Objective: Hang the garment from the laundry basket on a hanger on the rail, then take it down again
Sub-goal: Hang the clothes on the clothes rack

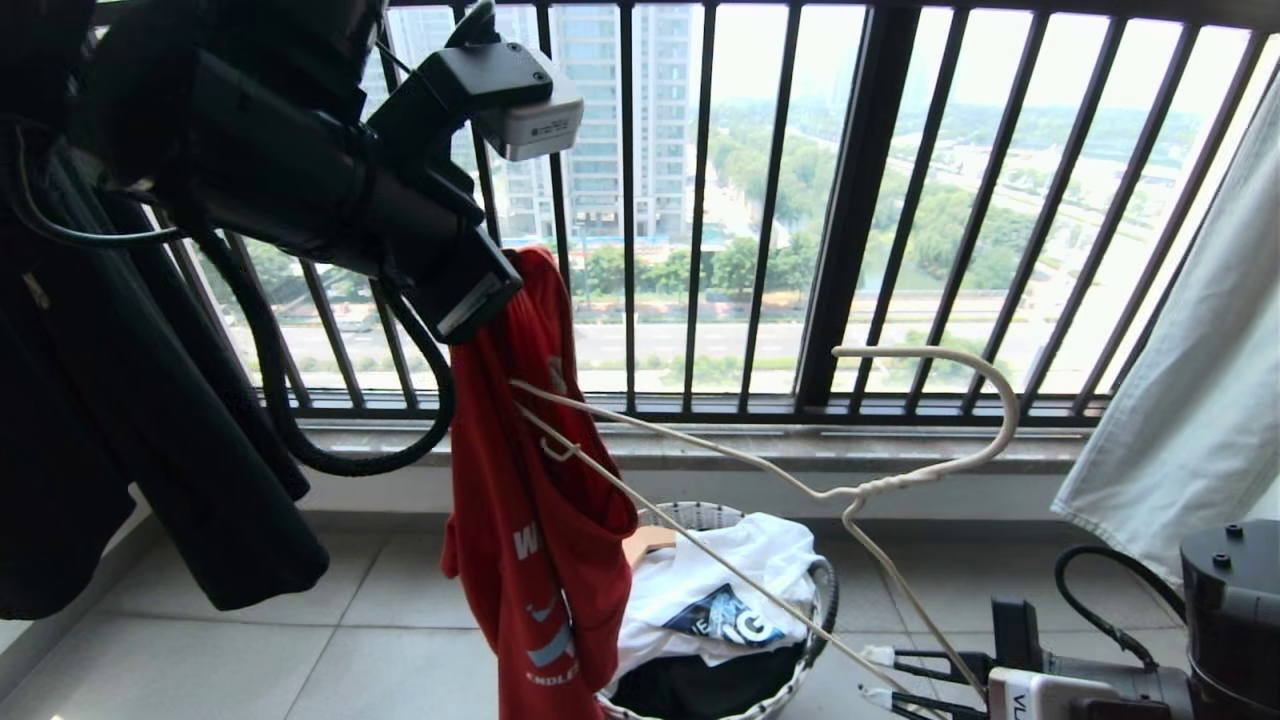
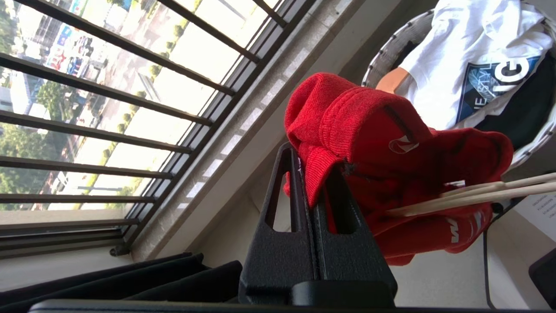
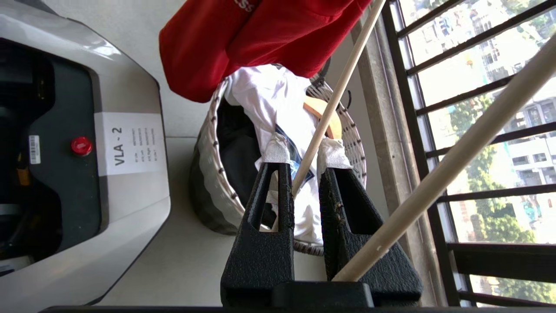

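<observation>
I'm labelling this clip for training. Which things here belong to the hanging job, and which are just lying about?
Job:
- red T-shirt, pinched in the left gripper
- white wire hanger, one end poked into the shirt, held in the right gripper
- laundry basket

Lying about:
- white printed T-shirt and dark clothes in the basket
- black garment hanging at left
- pale cloth at right
- balcony railing

Red garment [image 1: 535,520] (white lettering), white hanger [image 1: 900,480], white-and-dark woven laundry basket [image 1: 705,517].

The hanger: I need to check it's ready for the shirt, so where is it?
Head view, centre-right: the hanger slants above the laundry basket, held by the right gripper, its far corner in the garment hanging from the left gripper.
</observation>
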